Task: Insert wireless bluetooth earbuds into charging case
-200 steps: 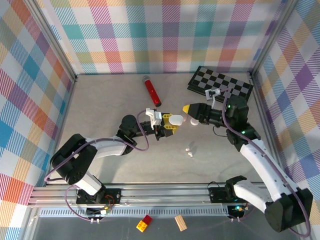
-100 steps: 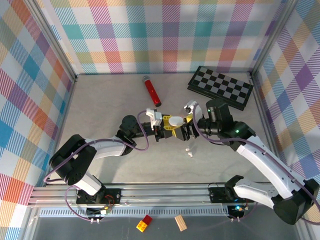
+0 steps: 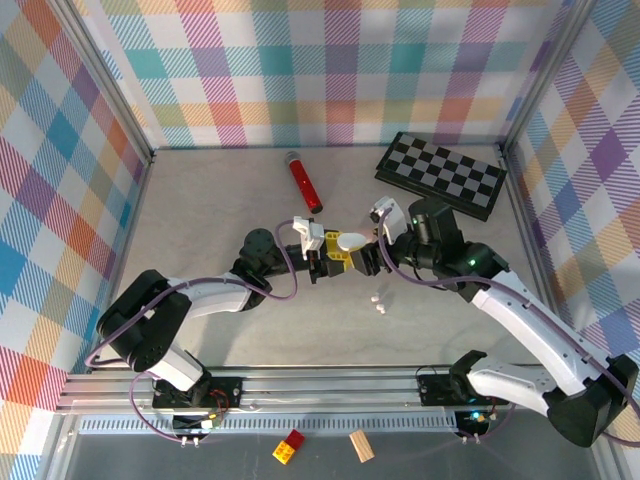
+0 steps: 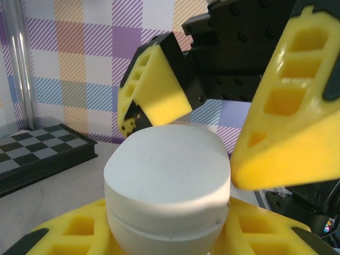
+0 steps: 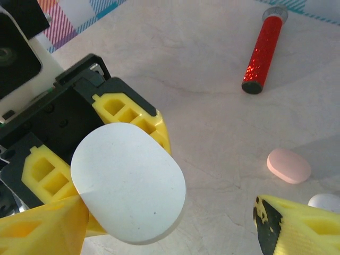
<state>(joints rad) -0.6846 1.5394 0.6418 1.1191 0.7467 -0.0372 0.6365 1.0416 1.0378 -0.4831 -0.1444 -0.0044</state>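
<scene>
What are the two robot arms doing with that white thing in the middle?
The left gripper is holding a white case up off the table, and the case looks closed. The right gripper is right at the case with its jaws open, one on each side of the top, maybe getting ready to open it. Two small white buds lie on the table, not yet in the case.
</scene>
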